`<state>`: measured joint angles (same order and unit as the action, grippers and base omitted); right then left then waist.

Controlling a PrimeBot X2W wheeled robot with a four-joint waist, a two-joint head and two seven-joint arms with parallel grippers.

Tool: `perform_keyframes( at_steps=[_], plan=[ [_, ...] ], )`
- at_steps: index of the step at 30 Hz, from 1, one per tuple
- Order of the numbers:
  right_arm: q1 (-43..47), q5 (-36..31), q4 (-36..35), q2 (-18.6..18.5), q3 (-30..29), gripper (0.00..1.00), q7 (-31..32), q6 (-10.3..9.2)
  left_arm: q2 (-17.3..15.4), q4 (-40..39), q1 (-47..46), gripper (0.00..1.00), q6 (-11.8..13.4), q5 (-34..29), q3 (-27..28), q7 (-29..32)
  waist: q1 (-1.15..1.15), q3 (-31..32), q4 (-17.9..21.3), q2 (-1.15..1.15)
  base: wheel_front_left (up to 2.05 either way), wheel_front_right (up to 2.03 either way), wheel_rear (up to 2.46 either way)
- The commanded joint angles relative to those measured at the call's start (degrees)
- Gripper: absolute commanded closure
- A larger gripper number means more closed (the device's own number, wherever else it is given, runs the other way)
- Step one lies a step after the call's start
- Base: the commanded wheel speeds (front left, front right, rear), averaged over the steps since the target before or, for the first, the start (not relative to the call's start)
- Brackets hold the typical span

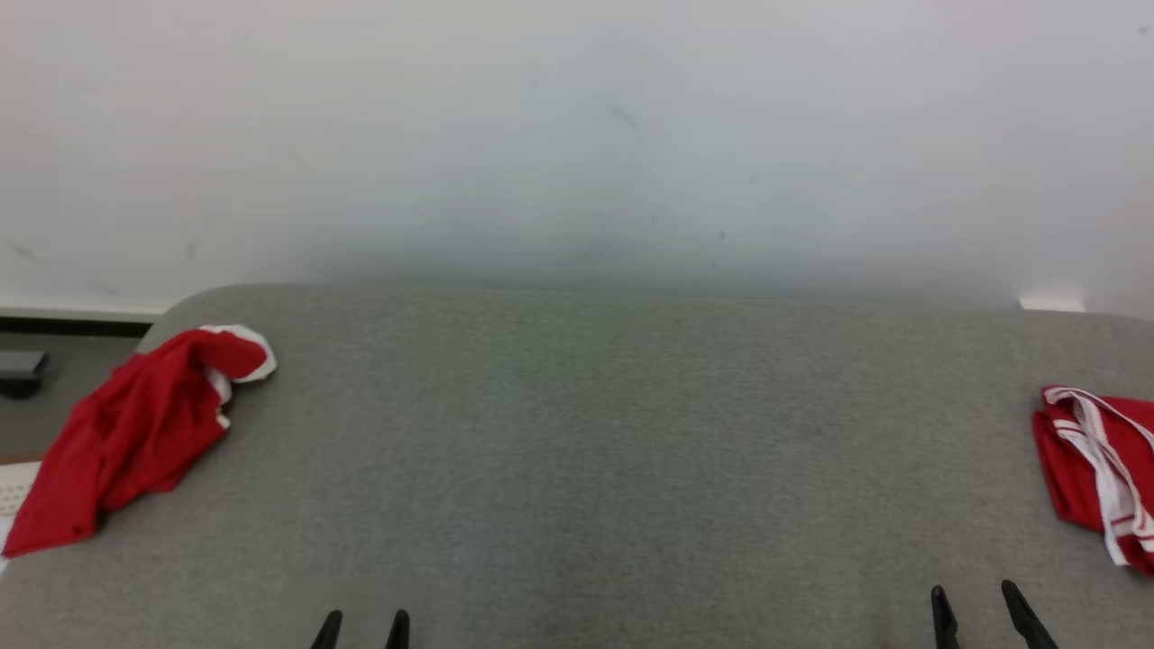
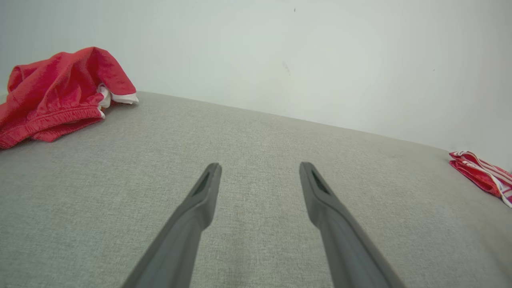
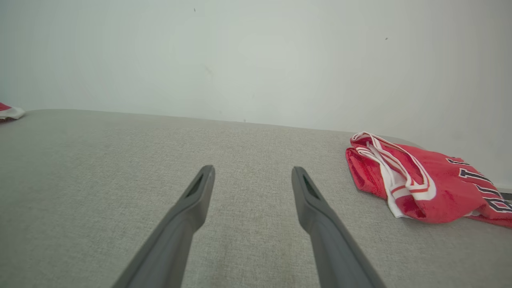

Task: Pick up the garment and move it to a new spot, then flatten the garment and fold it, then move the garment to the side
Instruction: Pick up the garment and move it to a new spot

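Right pincer point(image 3: 253, 170) spread above grey surface point(image 3: 80, 180), red jersey point(image 3: 432, 192) nearby.

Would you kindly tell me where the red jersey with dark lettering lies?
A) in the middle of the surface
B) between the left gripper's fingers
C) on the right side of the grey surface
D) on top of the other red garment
C: the jersey lies on the grey surface, to the right of the open right gripper and apart from it.

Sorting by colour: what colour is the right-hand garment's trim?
White trim with red stripe; right wrist view shows it best.
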<state>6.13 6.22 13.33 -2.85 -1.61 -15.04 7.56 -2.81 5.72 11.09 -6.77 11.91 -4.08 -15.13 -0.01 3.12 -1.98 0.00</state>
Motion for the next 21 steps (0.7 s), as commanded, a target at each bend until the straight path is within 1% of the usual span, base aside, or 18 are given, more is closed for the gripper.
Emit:
perform_keyframes(
  at_steps=[1,6,10,14,18,21],
  plan=[
    [0.5,0.5,0.0,-0.1,0.8,0.0,-0.1,-0.16,-0.2,0.0,0.1,0.0,0.2,-0.1,0.2,0.0,0.01,0.4,-4.5,0.0,0.0,0.0,0.0],
    [-0.6,1.9,0.2,-0.1,3.4,0.0,-0.1,-0.16,-0.2,0.4,1.3,0.0,0.2,-0.5,1.1,0.0,0.01,0.7,-12.4,0.0,0.0,0.0,0.0],
    [-1.5,2.7,0.9,-0.1,7.4,0.0,-0.1,-0.16,-0.2,0.1,2.7,0.0,0.6,-0.1,2.3,0.0,0.01,1.0,-17.2,0.0,0.0,0.0,0.0],
    [-2.6,3.6,1.3,-0.1,9.4,0.0,-0.1,-0.16,-0.2,-0.5,3.8,0.0,0.7,0.7,3.3,0.0,0.01,0.5,-19.4,0.0,0.0,0.0,0.0],
    [-2.7,3.6,1.4,-0.1,10.6,0.0,-0.1,-0.16,-0.2,-0.8,3.1,0.0,0.4,1.0,4.9,0.0,0.01,-0.9,-19.6,0.0,0.0,0.0,0.0],
    [-2.6,3.1,1.2,-0.1,10.5,0.0,-0.1,-0.16,-2.2,-1.1,0.0,0.0,0.0,0.2,6.3,0.0,0.01,-3.2,-19.4,0.0,0.0,0.0,0.0]
  ],
)
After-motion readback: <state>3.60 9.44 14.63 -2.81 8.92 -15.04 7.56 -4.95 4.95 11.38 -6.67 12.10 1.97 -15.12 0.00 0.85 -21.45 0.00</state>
